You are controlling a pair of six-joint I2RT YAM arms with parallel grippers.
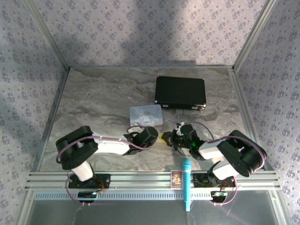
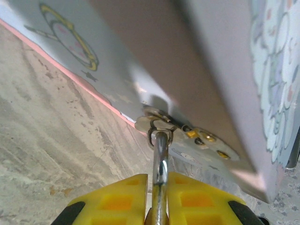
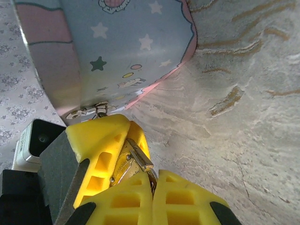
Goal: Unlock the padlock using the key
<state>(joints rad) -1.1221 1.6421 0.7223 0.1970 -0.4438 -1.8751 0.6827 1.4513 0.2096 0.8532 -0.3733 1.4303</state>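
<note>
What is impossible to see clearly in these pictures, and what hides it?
- padlock: in the left wrist view only its thin loop shows. The left gripper and the bottom edge hide the body.
- key: in the right wrist view the right gripper covers nearly all of it, so whether it is in the keyhole cannot be told.
- Top view: both are too small to make out and lie under the grippers.
</note>
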